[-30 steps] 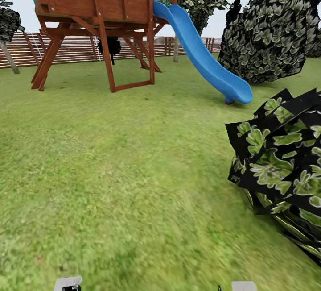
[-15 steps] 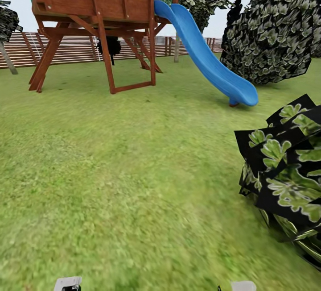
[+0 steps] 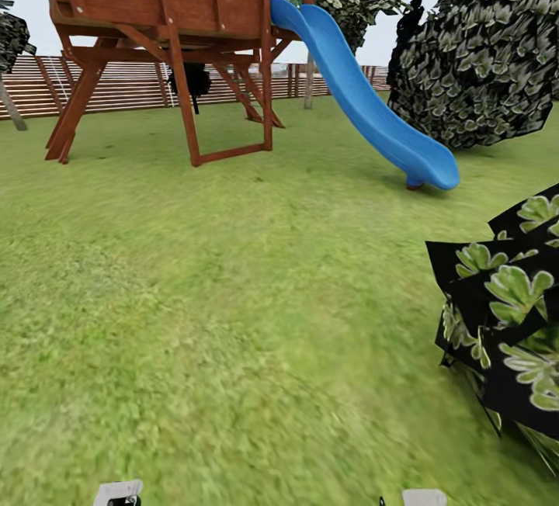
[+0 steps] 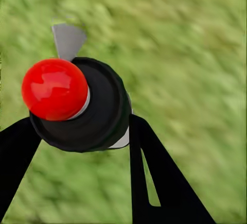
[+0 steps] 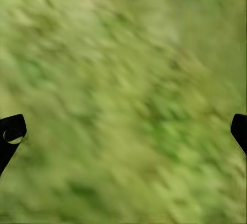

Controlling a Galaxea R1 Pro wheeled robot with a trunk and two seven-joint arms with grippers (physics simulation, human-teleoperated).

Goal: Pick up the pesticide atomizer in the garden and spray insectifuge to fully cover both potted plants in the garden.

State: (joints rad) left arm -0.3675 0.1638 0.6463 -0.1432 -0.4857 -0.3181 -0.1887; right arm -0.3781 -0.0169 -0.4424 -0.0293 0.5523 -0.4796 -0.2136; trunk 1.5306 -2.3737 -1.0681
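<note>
The lawn spreads wide under the head camera, with a wooden play tower and its blue slide at the far side in front of a slatted fence, a big dark bush beyond the slide, and a leafy dark plant close by on the right. In the left wrist view the left gripper has its two black fingers closed against a bottle, seen end-on as a dark round body with a red knob on top and a grey spout beside it; this looks to be the sprayer, so it is already in hand, carried above the grass. It seems small, rigid and light, probably smooth-sided, so a firm hold around the body, clear of the knob and spout, suits it best. The right gripper is spread wide and holds nothing.
</note>
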